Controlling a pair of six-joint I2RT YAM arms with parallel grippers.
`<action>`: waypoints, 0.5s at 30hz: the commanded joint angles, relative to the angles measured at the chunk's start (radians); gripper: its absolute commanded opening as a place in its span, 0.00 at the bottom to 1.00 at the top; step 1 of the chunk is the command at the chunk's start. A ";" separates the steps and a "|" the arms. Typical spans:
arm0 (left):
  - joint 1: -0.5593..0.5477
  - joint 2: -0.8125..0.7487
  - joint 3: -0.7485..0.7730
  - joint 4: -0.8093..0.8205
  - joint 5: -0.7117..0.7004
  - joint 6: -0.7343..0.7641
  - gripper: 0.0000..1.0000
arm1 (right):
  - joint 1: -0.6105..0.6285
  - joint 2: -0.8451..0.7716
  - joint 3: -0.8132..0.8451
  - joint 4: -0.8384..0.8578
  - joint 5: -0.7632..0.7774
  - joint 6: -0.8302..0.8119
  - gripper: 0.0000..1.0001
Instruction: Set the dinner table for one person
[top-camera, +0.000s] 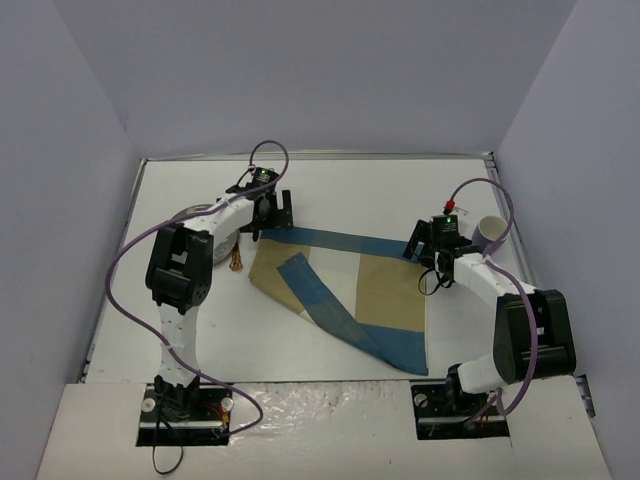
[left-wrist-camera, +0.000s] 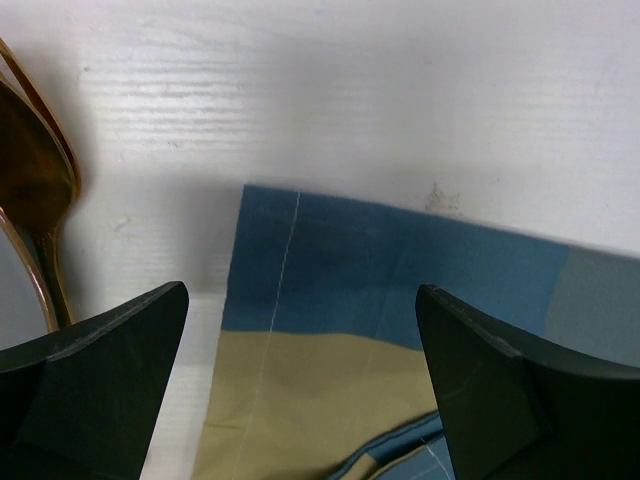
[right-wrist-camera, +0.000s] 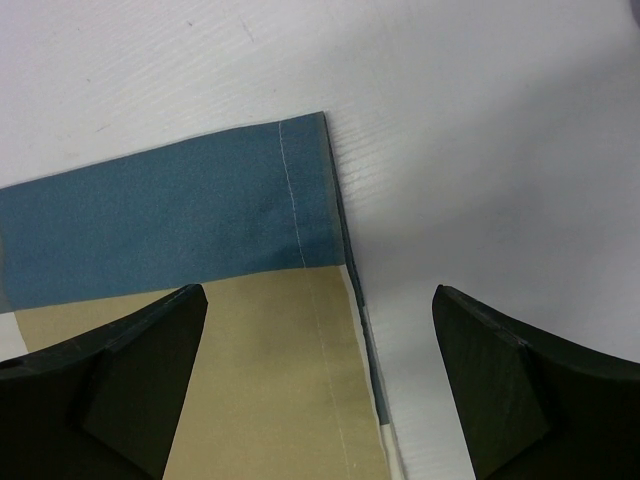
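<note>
Left gripper (left-wrist-camera: 302, 295) and right gripper (right-wrist-camera: 320, 292), both spread wide and holding nothing, over a blue-and-tan striped cloth placemat (top-camera: 385, 290).

The left gripper's black fingers (left-wrist-camera: 110, 370) straddle the placemat's far left corner, and the right gripper's fingers (right-wrist-camera: 500, 380) straddle its far right corner. In neither wrist view does a pad touch the cloth. The placemat lies in the middle of the large flat white matte dinner table (top-camera: 350, 185), which fills the floor of the walled workspace. The placemat's left part is folded over on itself, so a blue band crosses the tan. A gold-coloured metal utensil (left-wrist-camera: 40, 180) lies on the table just left of the left gripper, apart from the cloth. A pale cup (top-camera: 490, 232) sits near the table's right edge, beside the right gripper.
</note>
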 joint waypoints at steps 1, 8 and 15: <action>0.010 -0.004 0.094 -0.013 -0.020 0.035 0.94 | 0.013 0.015 0.011 0.060 0.031 -0.014 0.93; 0.014 0.065 0.129 -0.045 -0.007 0.047 0.90 | 0.017 0.028 0.018 0.058 0.031 -0.015 0.93; 0.014 0.089 0.115 -0.039 0.009 0.037 0.84 | 0.031 0.081 0.045 0.057 0.035 -0.019 0.93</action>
